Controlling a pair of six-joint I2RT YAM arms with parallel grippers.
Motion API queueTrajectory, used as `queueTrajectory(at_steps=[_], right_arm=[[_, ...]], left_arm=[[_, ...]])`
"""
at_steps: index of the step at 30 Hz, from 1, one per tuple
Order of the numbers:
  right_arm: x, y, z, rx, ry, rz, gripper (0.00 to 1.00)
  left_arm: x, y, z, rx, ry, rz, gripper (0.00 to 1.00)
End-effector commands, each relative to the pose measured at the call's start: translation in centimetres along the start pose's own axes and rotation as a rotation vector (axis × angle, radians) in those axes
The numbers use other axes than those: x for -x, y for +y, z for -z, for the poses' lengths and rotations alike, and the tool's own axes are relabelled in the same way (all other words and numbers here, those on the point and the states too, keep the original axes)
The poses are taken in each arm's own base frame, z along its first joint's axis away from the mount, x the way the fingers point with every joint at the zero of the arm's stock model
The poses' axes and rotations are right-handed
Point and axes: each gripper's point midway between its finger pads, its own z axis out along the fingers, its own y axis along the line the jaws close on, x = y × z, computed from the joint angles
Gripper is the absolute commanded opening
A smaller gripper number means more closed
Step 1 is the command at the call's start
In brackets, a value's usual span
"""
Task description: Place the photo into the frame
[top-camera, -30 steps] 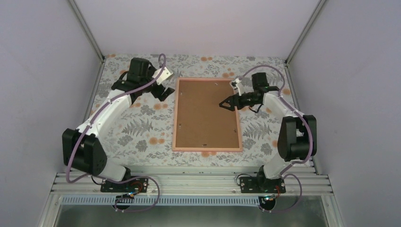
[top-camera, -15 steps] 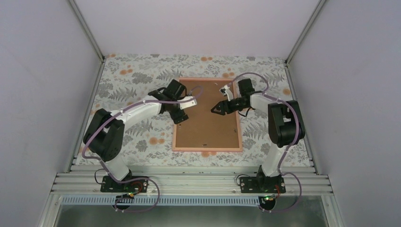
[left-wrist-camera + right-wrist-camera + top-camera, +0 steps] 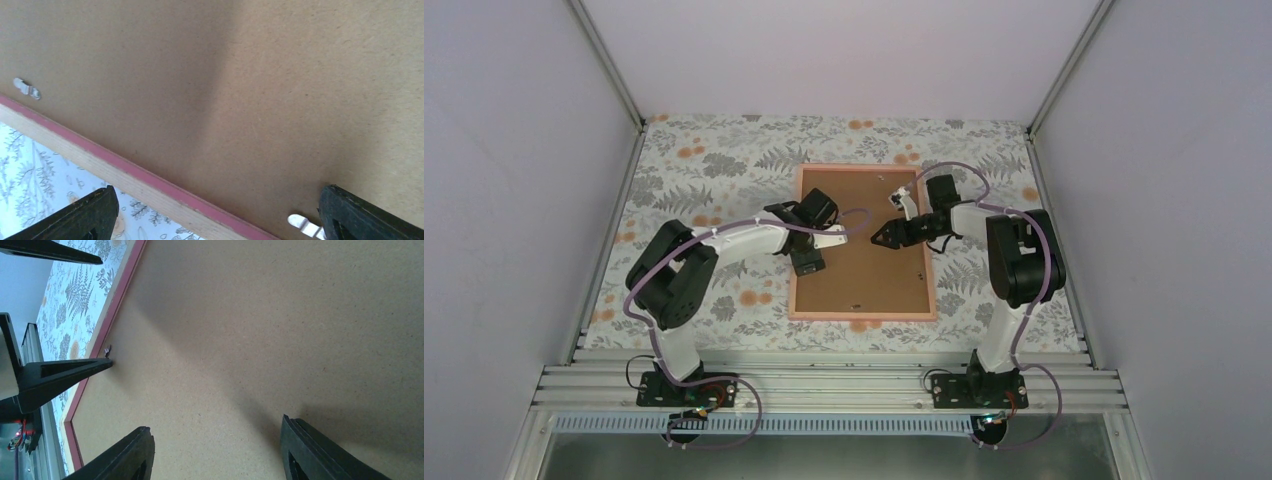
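Brown backing board (image 3: 859, 285) fills pink frame (image 3: 862, 315), face-down on surface (image 3: 714, 270), long axis 12–6 | photo unseen | left claw (image 3: 808, 262) spread wide over 9 o'clock rail | right claw (image 3: 884, 237) spread, empty, just 3 o'clock of board's centre

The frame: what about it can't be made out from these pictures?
- Photo: in no view; the brown backing board covers the frame's middle, so whether it lies beneath cannot be told.
- Frame's front: faces the table, hidden in every view.
- Metal clip, left wrist view: one end lost behind the black finger.
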Motion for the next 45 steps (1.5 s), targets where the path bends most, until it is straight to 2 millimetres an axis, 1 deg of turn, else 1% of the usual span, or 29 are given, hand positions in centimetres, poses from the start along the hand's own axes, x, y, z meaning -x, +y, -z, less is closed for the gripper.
queueTrajectory(at_steps=[1, 5, 8, 14, 19, 26, 31, 33, 36, 38, 40, 42, 45], right_arm=[[-2.0, -1.8, -1.2, -0.067, 0.047, -0.034, 0.63], [-2.3, -2.2, -1.2, -0.09, 0.055, -0.04, 0.62], [-2.6, -2.6, -1.2, -0.109, 0.064, -0.039, 0.61], [-3.1, -2.8, -1.3, -0.117, 0.075, -0.042, 0.6], [-3.2, -2.8, -1.4, -0.113, 0.078, -0.044, 0.6], [-3.2, -2.9, -1.4, -0.111, 0.076, -0.047, 0.59], [-3.1, -2.9, -1.2, -0.111, 0.072, -0.049, 0.59], [-3.1, -2.8, -1.2, -0.107, 0.07, -0.049, 0.6], [-3.0, -2.6, -1.1, -0.099, 0.065, -0.047, 0.59], [-3.0, -2.6, -1.2, -0.1, 0.065, -0.047, 0.59], [-3.1, -2.7, -1.2, -0.102, 0.067, -0.049, 0.59], [-3.2, -2.8, -1.3, -0.099, 0.069, -0.053, 0.59], [-3.2, -2.8, -1.4, -0.097, 0.069, -0.056, 0.59]], left_arm=[[-0.9, 0.9, 0.0, 0.075, 0.053, -0.039, 1.0], [-2.5, 0.9, -0.6, 0.102, 0.117, -0.061, 1.0], [-3.4, 0.8, -0.6, 0.106, 0.15, -0.076, 1.0], [-4.6, 0.7, -0.1, 0.088, 0.201, -0.113, 1.0], [-5.4, -0.1, 0.2, 0.033, 0.23, -0.162, 1.0], [-4.7, -1.3, 1.1, -0.072, 0.21, -0.213, 1.0], [-2.9, -0.2, 2.2, -0.106, 0.147, -0.166, 1.0], [-1.9, 0.8, 2.7, -0.102, 0.111, -0.128, 1.0], [-0.1, 2.4, 4.0, -0.096, 0.025, -0.053, 1.0], [1.0, 1.5, 5.2, -0.169, -0.055, -0.059, 1.0], [1.0, -0.8, 6.2, -0.267, -0.107, -0.133, 0.99], [0.1, -3.3, 7.1, -0.36, -0.142, -0.22, 0.96], [-1.5, -5.2, 7.0, -0.408, -0.154, -0.313, 0.9]])
